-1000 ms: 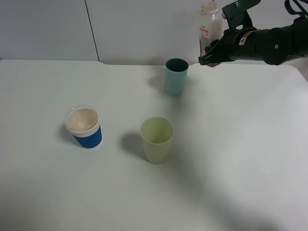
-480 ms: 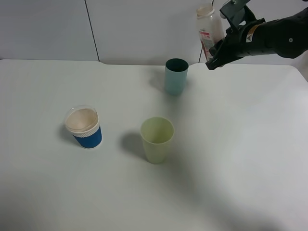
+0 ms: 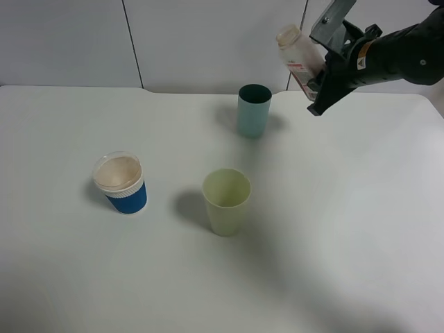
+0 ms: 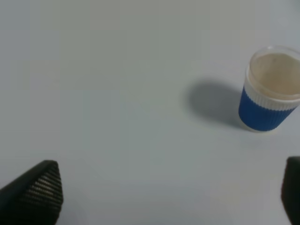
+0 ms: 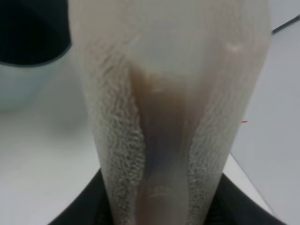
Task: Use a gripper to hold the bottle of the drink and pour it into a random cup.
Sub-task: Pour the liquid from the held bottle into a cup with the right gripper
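Note:
My right gripper [image 3: 320, 78] is shut on the lower part of the bottle [image 3: 298, 55], held in the air at the back right. The bottle leans with its open neck pointing up and left, toward the teal cup [image 3: 254, 109], which stands upright on the table below and to the left of it. In the right wrist view the bottle [image 5: 168, 93] fills the frame, with the brown drink [image 5: 159, 145] lying along its middle and the teal cup's rim [image 5: 28, 58] behind it. My left gripper [image 4: 171, 192] is open over bare table, holding nothing.
A pale yellow-green cup [image 3: 226, 201] stands mid-table. A blue ribbed cup with a white rim [image 3: 121, 184] stands at the left and also shows in the left wrist view as the blue cup [image 4: 269, 96]. The white table [image 3: 347, 229] ends at a grey wall behind.
The right gripper has rotated and the bottle has gone from upright to leaning left toward the teal cup. The cups have not moved.

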Robot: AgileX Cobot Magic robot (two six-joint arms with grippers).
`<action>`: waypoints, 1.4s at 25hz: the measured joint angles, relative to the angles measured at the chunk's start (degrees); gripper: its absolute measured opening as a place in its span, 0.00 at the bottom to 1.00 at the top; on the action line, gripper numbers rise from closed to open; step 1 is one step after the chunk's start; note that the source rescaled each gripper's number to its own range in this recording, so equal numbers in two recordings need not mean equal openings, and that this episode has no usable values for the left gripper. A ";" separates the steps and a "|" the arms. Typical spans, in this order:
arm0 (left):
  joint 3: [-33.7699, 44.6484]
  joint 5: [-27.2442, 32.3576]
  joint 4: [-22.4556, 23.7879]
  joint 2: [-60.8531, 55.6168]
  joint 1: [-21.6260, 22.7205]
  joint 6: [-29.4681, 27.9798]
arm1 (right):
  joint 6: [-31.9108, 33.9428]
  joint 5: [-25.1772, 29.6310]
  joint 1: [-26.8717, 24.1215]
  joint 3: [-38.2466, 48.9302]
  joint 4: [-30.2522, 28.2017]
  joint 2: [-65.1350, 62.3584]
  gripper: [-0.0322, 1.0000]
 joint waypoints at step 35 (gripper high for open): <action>0.00 -0.05 0.00 0.00 0.00 0.00 | 78.04 12.49 0.00 0.00 -67.34 0.00 0.03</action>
